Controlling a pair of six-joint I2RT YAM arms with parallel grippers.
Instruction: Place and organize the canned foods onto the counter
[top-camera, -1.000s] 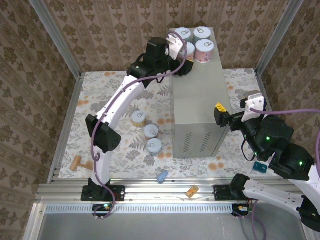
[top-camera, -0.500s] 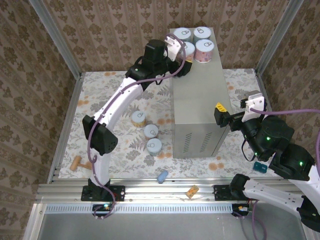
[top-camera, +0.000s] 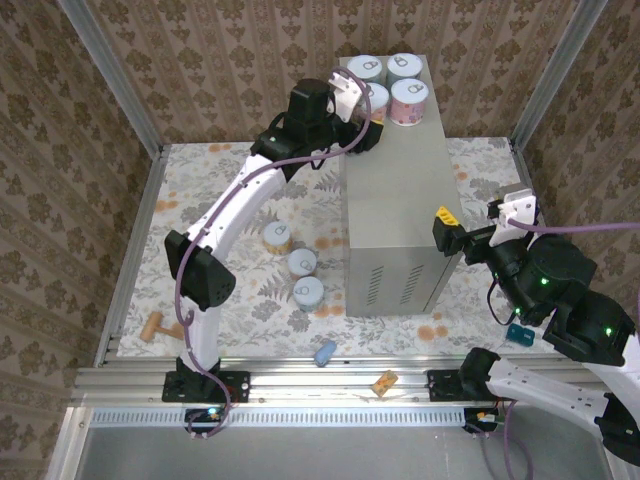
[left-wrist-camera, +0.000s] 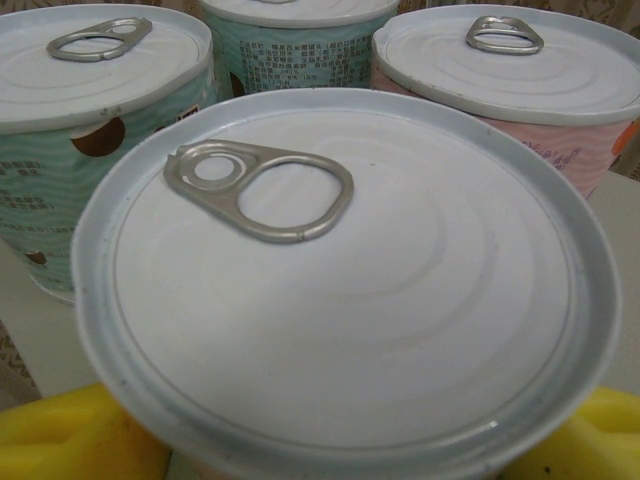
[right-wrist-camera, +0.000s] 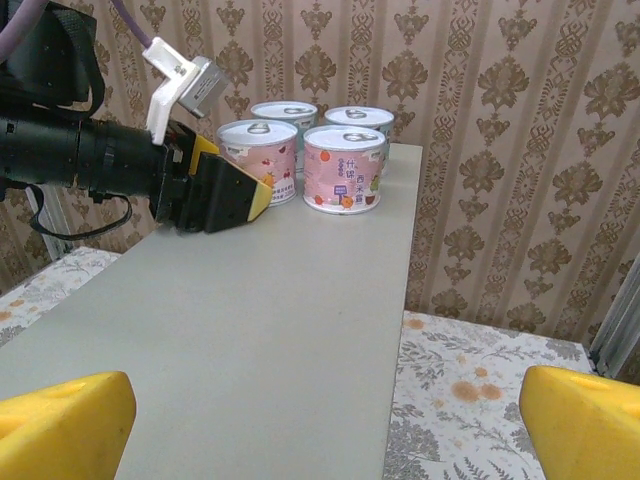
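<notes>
The left arm (top-camera: 235, 205) arcs toward the upper centre of the top view. The left gripper (top-camera: 370, 128) straddles a pink-labelled, silver-lidded can (right-wrist-camera: 258, 150) at the counter's (top-camera: 400, 200) top end, but I cannot tell whether it grips it. The right gripper (top-camera: 447, 228) gapes wide at the frame's right, holding nothing.

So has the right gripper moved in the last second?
Yes. In the top view the right gripper has drifted slightly to the right, away from the counter's right edge, and a little toward the near side.

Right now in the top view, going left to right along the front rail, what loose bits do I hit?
tan wooden piece → blue lump → tan block → teal item
</notes>
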